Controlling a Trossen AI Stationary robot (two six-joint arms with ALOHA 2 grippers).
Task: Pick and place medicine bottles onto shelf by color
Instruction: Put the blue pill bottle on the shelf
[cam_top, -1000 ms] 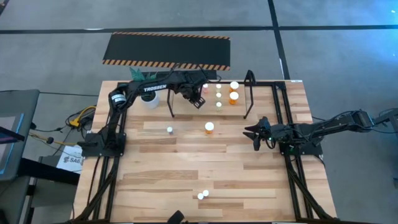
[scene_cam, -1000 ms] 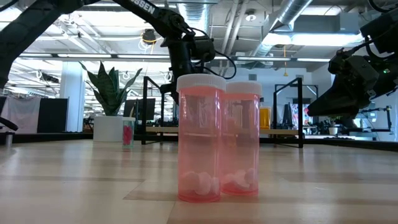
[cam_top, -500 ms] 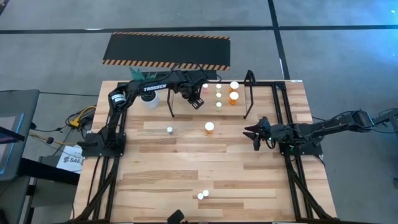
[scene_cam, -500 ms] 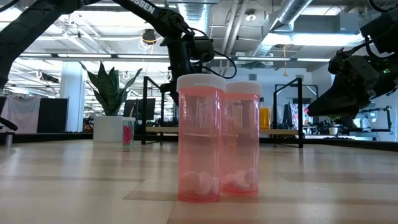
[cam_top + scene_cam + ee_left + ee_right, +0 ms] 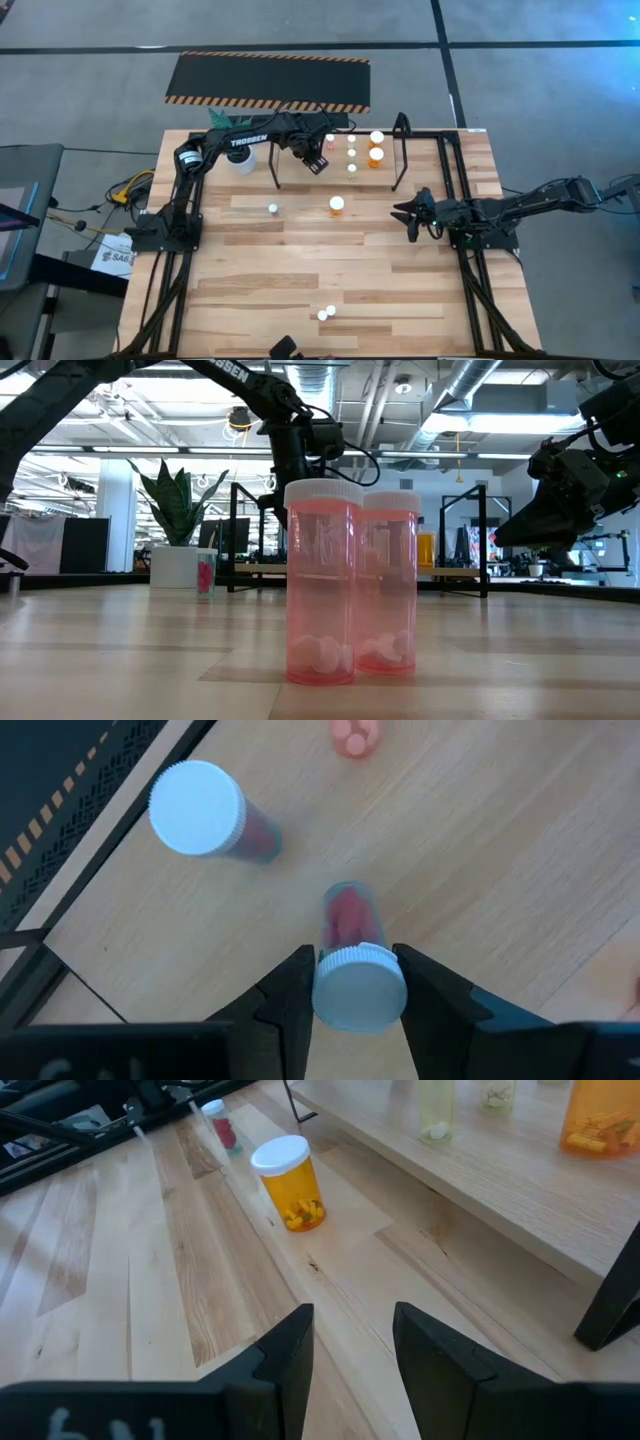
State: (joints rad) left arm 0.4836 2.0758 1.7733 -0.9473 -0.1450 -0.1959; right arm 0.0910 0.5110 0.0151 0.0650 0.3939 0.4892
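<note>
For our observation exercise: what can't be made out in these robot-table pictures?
- High view: left gripper hides the red white-capped bottle it grips.
- Low view: two pink bottles block the black tube shelf behind them.
- Right wrist view: large orange bottle is cut off by the edge.

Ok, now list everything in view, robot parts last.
shelf: one, black tube frame, far side of the table
shelf bottles: about six, white caps, two orange at the right end, the rest pale or pinkish
orange bottle: one, on the table in front of the shelf
small reddish bottle: one, left of the orange one
pink bottles: two, side by side at the near edge
plant pot: one, white, green leaves, by the shelf's left end
mat: one, black, orange-striped edges, floor beyond the table
table: one, light wood
left gripper: over the shelf, shut on a held bottle, reddish
right gripper: open, empty, table's right side
</note>
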